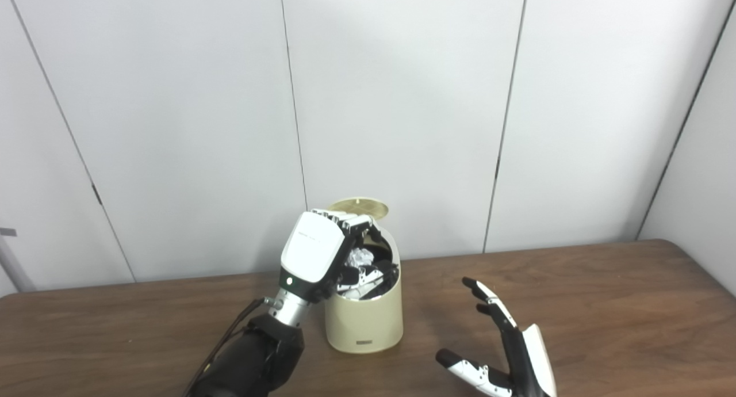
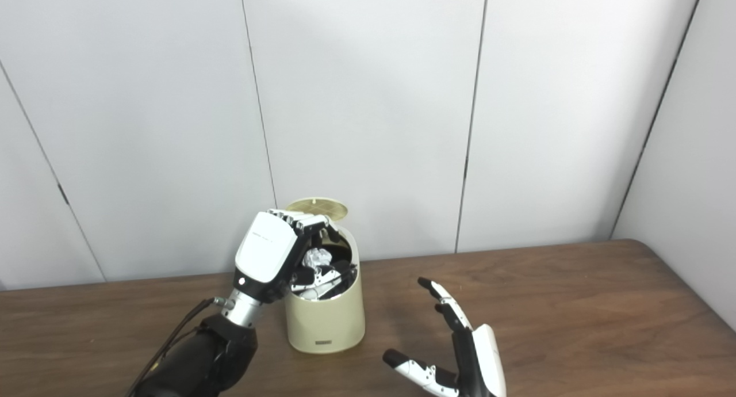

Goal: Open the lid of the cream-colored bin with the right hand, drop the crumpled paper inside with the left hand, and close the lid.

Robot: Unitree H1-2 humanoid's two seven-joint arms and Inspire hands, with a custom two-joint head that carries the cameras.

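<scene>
The left hand [image 1: 322,256] is gripping the crumpled paper [image 1: 361,258] inside the open cream-colored bin [image 1: 363,316], the right hand [image 1: 506,342] is waiting open to the right, and fingers catching the rim could be tipping it.

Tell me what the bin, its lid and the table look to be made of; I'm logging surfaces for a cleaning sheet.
The bin looks like cream plastic or painted metal, smooth with a soft sheen; which one I cannot tell. Its raised lid seems the same material, with a fine crisscross pattern on the underside. The table shows dark brown wood grain, likely wood or a wood-look laminate, with a matte finish.
</scene>
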